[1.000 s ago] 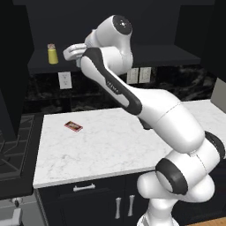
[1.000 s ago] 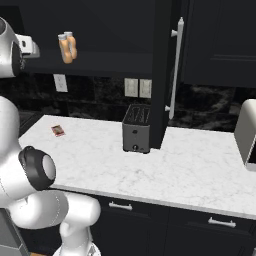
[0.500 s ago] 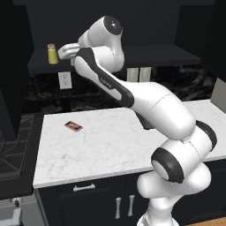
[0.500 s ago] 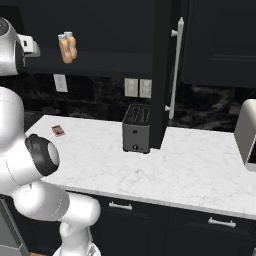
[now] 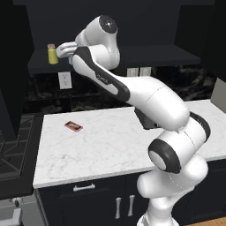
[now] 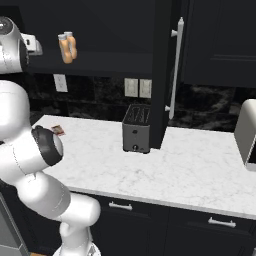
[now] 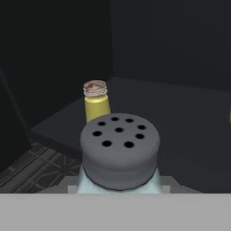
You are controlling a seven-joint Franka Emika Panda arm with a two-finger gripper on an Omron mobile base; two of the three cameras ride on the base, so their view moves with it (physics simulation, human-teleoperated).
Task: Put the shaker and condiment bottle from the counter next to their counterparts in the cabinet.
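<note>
Reaching into the upper left of the left base view, the arm held its hand at the black cabinet, above the marble table. The hand was clenched on the pale shaker, which sat low and central in the hand view, its grey perforated cap facing the camera. Beyond it on the shelf stood the yellow shaker. The pale shaker looked light, stiff and smooth-sided, likely slippery; taking it around the body below the cap seemed the safest hold.
</note>
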